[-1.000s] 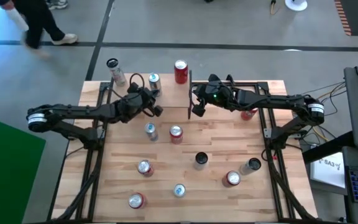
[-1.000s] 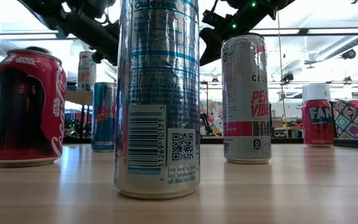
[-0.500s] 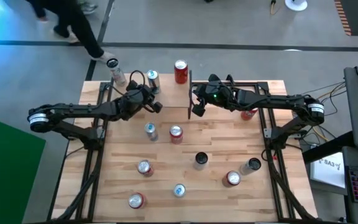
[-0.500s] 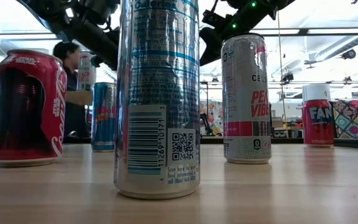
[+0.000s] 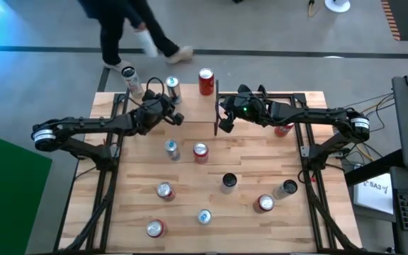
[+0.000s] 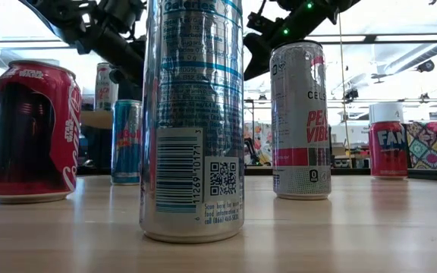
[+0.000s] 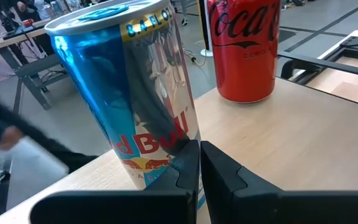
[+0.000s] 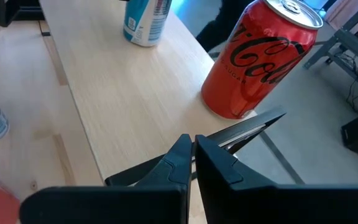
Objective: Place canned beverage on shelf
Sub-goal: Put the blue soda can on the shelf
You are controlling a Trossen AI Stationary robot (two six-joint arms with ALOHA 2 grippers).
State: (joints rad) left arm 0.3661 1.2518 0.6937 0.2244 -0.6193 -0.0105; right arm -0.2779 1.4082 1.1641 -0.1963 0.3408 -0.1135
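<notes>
A blue and silver Red Bull can [image 5: 173, 86] stands on the light wood shelf [image 5: 193, 106] at the table's far side, and fills the left wrist view [image 7: 129, 93]. A red Coca-Cola can [image 5: 205, 81] stands to its right on the same board [image 8: 117, 81]. My left gripper [image 5: 175, 117] is shut, just on the near side of the Red Bull can. My right gripper [image 5: 225, 127] is shut and empty, held over the shelf's right end near the black upright [image 5: 216, 106], with the red can [image 8: 260, 59] ahead of it. My left gripper sets its shut fingertips [image 7: 188, 163] against the Red Bull can's side wall near its bottom [image 7: 160, 168]. The fingers come about level from the table's near side. The can stands on its base on the shelf board.
Several more cans stand on the butcher-block tabletop [image 5: 261, 163], among them a tall silver one close to the low camera [image 6: 192, 114]. A slim can [image 5: 128, 76] stands at the shelf's far left. A person [image 5: 129, 28] walks past beyond the far edge.
My left gripper has gone toward the table's far edge with its fingers shut, and the Red Bull can has slid along the shelf the same way, still standing. The person behind the table has walked toward the right.
</notes>
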